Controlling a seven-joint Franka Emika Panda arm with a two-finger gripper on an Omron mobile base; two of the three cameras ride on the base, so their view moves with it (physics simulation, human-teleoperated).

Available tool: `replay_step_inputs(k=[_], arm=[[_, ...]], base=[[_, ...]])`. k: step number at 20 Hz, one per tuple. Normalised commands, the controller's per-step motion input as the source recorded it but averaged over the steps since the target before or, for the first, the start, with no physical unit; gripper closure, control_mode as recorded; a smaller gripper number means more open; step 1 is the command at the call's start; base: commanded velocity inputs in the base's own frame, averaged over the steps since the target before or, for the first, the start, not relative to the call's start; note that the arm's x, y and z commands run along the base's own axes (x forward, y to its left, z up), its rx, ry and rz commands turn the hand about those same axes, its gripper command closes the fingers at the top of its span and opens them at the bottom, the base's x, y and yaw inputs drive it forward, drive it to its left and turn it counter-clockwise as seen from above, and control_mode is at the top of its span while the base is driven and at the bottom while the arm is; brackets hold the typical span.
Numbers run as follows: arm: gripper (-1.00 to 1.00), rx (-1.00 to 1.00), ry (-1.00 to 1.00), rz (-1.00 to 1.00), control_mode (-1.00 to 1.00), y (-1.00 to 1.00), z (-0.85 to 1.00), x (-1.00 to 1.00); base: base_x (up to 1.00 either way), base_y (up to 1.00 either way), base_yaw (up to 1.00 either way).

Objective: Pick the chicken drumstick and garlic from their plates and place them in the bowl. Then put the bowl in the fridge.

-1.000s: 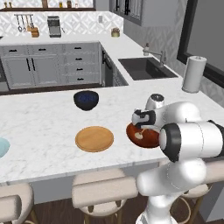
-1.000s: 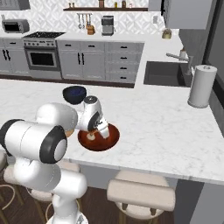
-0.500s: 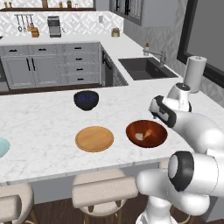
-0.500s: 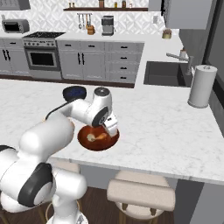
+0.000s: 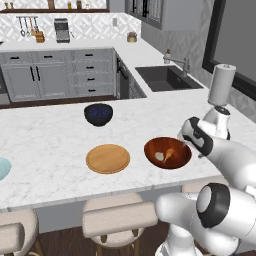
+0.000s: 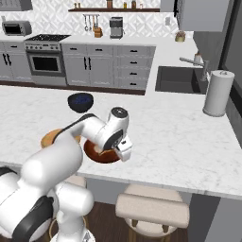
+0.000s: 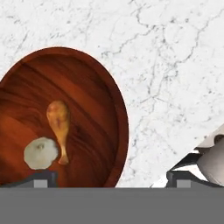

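- Bowl, wide shallow reddish-brown wood with a glossy inside (image 5: 168,152): sits lower right of centre in the left base view, on the white marble counter (image 5: 50,150), near its front edge. The small orange-brown chicken drumstick (image 7: 59,127) and the pale rounded garlic bulb (image 7: 40,152) already lie inside, touching or nearly so.
- Handling, judged: rigid and fairly light, but the polished surface looks slippery and the loose contents will roll if it tilts. The rim is the only thin part; pinch it at the near edge, one finger inside, one outside, and carry level.
- Gripper (image 7: 111,180): fingers spread wide and empty, tips straddling the bowl's right rim in the hand view.
- Hand view gives the exact lie of drumstick and garlic; right base view hides most of the bowl behind the arm.
- Left base view adds the flat tan wooden plate (image 5: 108,158), now bare, the light blue plate (image 5: 3,168) at the left edge, and the smaller dark blue-black bowl (image 5: 98,113) behind.
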Motion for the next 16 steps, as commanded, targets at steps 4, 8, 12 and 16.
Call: replay_step_inputs(k=[4,8,12,16], arm=[[-1.00,-0.03,0.02,0.00,-1.00,0.00,-0.47,0.37],[-1.00,0.00,0.08,0.00,-1.00,0.00,-0.58,0.22],[1.00,0.00,0.00,0.00,-1.00,0.02,-0.37,0.27],[1.00,0.00,0.00,0.00,-1.00,0.00,0.00,0.01]], base=[[0.00,0.00,0.00],[0.00,0.00,0.00],[0.00,0.00,0.00],[0.00,0.00,0.00]])
